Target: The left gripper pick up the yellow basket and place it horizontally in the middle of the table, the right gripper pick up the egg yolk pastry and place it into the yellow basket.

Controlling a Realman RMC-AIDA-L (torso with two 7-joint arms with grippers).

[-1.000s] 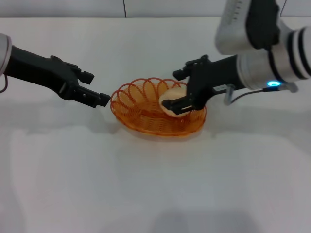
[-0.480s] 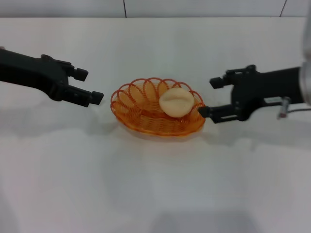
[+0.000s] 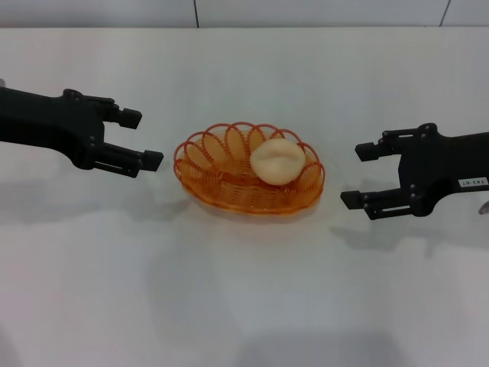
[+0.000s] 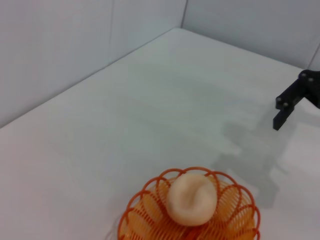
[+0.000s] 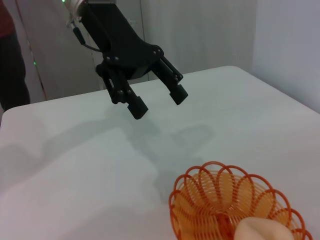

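The right end effector (image 3: 357, 176) has drawn back from the yellow basket (image 3: 249, 167), wide open and empty like the left end effector (image 3: 142, 138), leaving bare bench (image 3: 244, 290) on both sides, while the egg yolk pastry (image 3: 277, 160) lies inside the basket.

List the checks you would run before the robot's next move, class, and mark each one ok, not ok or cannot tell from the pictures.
1. Pastry lies inside the basket: ok.
2. Basket sits flat on the table, near its middle, long side across: ok.
3. Right gripper is open, holds nothing and is apart from the basket on its right: ok.
4. Left gripper is open, holds nothing and is apart from the basket on its left: ok.
5. Pastry is settled and will not roll out: cannot tell; it sits toward the right end of the basket.
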